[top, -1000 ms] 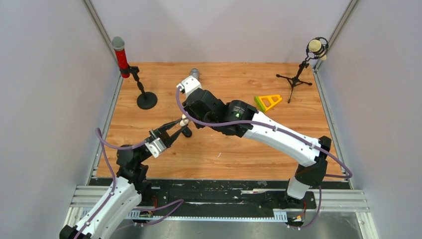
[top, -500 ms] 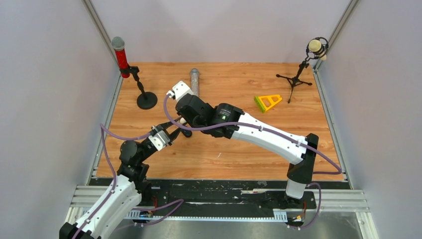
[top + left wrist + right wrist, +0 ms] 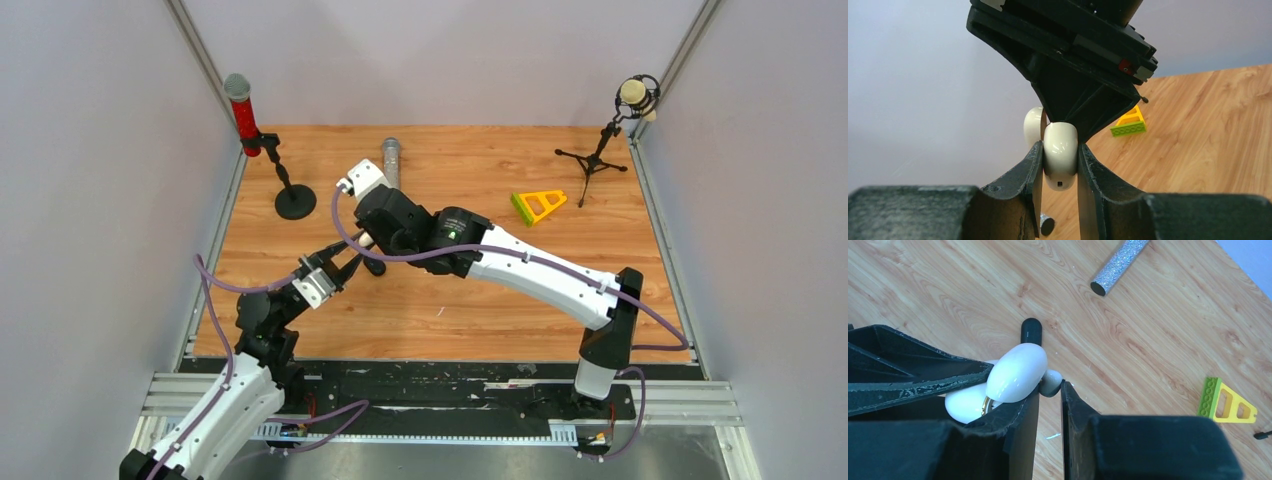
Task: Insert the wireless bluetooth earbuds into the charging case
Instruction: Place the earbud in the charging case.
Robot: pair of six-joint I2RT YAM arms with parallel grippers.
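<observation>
Robot test cell, laboratory type: wooden table [image 3: 500, 335] boxed by plain grey panels [image 3: 90, 200], aluminium rail [image 3: 690, 400] at near edge (red microphone [image 3: 238, 90], cream microphone [image 3: 633, 93] at far corners).

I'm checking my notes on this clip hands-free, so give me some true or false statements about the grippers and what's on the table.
1. The left gripper is clamped on the white charging case. True.
2. The case's lid is shut. False: it stands open.
3. The right gripper pinches a small earbud beside the case. True.
4. The silver cylinder stands upright. False: it lies flat on the table.
5. The red microphone lies on the table. False: it sits on its stand.
</observation>
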